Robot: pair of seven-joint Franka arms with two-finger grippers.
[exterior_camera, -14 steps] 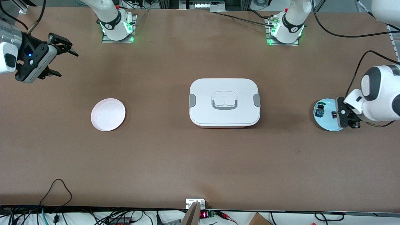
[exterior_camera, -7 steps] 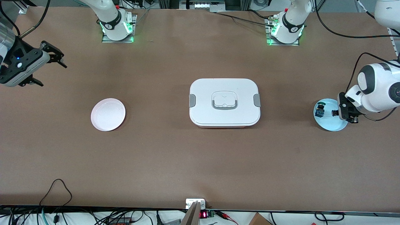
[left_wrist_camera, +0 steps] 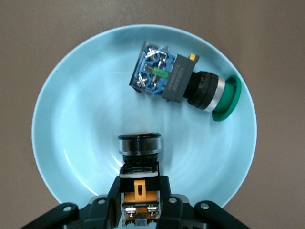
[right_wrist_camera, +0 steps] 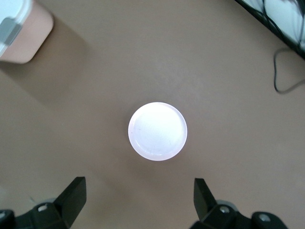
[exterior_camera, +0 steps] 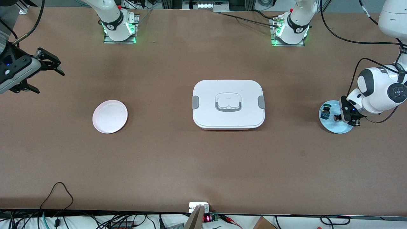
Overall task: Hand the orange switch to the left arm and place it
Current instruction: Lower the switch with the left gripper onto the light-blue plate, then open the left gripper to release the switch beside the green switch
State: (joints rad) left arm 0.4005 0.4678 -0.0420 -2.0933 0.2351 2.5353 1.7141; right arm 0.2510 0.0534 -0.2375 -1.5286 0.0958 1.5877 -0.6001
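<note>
The orange switch (left_wrist_camera: 139,145) lies on the blue plate (left_wrist_camera: 71,119) at the left arm's end of the table, its black collar and orange body showing. My left gripper (left_wrist_camera: 139,183) is shut on its body, low over the plate (exterior_camera: 341,128); the front view shows the gripper (exterior_camera: 339,118) with the switch (exterior_camera: 336,118) at its tip. The white box (exterior_camera: 228,103) stands mid-table. My right gripper (exterior_camera: 51,82) is open and empty, up in the air at the right arm's end; the right wrist view shows the pink plate below it (right_wrist_camera: 138,200).
A blue-bodied switch with a green cap (left_wrist_camera: 176,83) lies on the same blue plate, beside the orange one (exterior_camera: 325,112). A pink plate (exterior_camera: 110,116) sits toward the right arm's end and shows in the right wrist view (right_wrist_camera: 157,131). A box corner (right_wrist_camera: 14,28) shows there.
My left arm has come down lower over the blue plate, with the switch between its fingers. My right gripper has drifted outward toward the table's edge at its end.
</note>
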